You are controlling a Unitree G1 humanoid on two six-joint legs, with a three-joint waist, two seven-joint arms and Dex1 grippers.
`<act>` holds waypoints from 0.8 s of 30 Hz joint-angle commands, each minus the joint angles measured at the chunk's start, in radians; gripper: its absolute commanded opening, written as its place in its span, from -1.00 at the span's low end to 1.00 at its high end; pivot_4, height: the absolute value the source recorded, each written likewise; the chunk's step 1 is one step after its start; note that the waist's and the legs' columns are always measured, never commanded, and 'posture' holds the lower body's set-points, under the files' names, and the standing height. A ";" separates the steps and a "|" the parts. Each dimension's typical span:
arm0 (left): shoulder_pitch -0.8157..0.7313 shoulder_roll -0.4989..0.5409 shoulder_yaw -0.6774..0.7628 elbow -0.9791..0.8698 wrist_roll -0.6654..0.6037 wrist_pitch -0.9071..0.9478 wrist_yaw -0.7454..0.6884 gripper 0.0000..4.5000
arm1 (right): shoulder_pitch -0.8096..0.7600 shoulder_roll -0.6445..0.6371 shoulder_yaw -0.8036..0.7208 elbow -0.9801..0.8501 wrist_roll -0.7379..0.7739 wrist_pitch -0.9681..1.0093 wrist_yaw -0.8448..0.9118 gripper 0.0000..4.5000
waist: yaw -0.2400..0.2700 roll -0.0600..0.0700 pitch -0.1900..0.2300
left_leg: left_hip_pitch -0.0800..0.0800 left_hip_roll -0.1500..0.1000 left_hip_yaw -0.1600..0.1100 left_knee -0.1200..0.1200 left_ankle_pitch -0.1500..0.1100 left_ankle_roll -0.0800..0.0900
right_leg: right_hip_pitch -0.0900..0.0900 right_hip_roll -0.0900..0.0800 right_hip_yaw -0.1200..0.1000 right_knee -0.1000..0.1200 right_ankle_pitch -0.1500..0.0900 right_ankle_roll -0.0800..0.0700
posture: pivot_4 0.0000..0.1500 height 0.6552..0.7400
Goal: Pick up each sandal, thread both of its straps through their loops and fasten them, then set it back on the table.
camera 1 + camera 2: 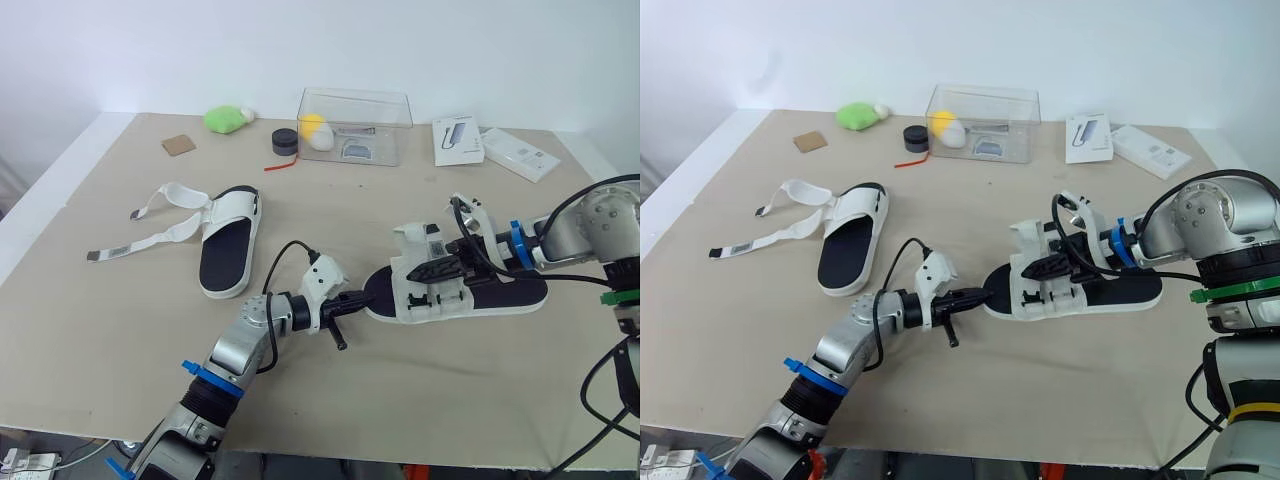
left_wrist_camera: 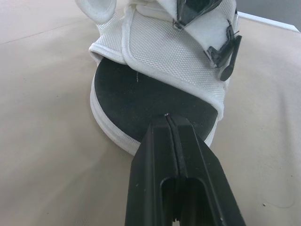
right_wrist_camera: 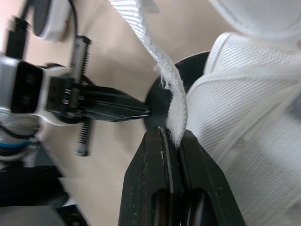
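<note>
Beige bench point(image 1: 120, 330) under a white wall; one sandal point(image 1: 500, 296) lies centre-right.
Toe braced by the left claw point(image 1: 355, 297), fingers together; strap point(image 3: 173, 106) clamped in the right claw point(image 3: 172, 136), to be drawn taut and untwisted before threading.

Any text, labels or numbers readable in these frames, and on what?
Nothing reads clearly.
White box with a grey picture: print too small.
Second white box: print too small.
Strip label on the clear box: blurred.
Tag on the left sandal's loose strap: too small.
Small tag on the right sandal: too small.
</note>
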 commanded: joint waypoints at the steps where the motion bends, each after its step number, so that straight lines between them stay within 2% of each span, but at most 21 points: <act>1: 0.023 0.009 -0.019 0.013 0.019 0.027 0.009 -1.00 | 0.027 -0.026 0.018 -0.063 -0.063 -0.017 0.069 -0.97 | 0.000 0.000 0.000 | 0.000 0.000 0.000 0.000 0.000 0.000 | 0.000 0.000 0.000 0.000 0.000 0.000 | 1.00 1.00; 16: 0.020 0.007 -0.017 0.017 0.019 0.029 0.010 -1.00 | 0.053 -0.038 0.057 -0.147 -0.238 -0.097 0.290 -0.97 | 0.000 0.000 0.000 | 0.000 0.000 0.000 -0.001 -0.001 0.000 | 0.000 0.000 -0.001 0.000 0.000 0.002 | 1.00 1.00; 24: 0.019 0.006 -0.016 0.020 0.020 0.027 0.010 -1.00 | 0.101 -0.078 0.097 -0.230 -0.310 -0.207 0.400 -0.97 | 0.000 0.000 0.000 | 0.000 0.000 0.000 -0.001 -0.001 -0.001 | 0.000 0.000 -0.001 0.000 0.001 0.003 | 1.00 1.00</act>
